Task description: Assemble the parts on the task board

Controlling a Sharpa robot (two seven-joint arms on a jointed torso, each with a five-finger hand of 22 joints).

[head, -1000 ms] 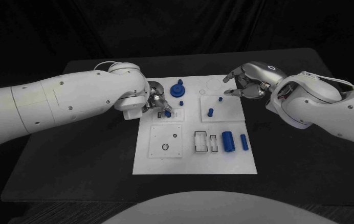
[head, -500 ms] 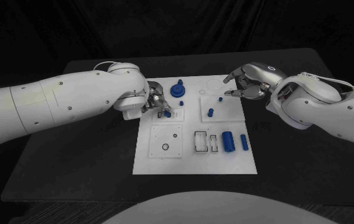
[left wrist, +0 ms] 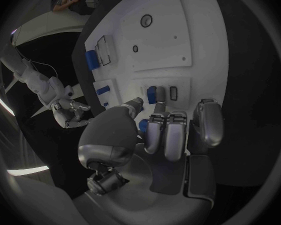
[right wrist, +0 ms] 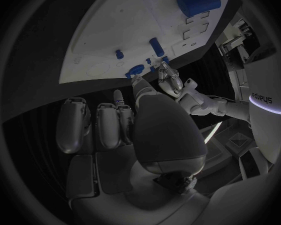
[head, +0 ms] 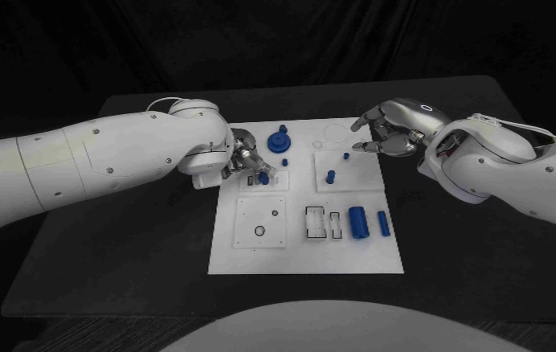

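The task board lies in the middle of the black table, with both hands at its far half. The left hand sits at the board's left edge, its fingers curled down and close together. A small blue peg stands in the board right at those fingertips; the left wrist view shows the same peg just beyond the finger ends, beside a small dark slot. Whether the fingers actually pinch the peg or only touch it cannot be told from the pictures.

The right hand hovers over the board's far right corner, fingers bent inward and near each other, with nothing visible between them. A small blue pin stands on the board just below and inward of its fingertips, apart from them.

Between the two hands a blue round knob part stands at the far edge of the board, with a tiny blue stud just in front of it. A short blue peg stands in the right raised panel. Nearer the robot, a large blue cylinder and a slim blue bar lie side by side, right of two rectangular slots.
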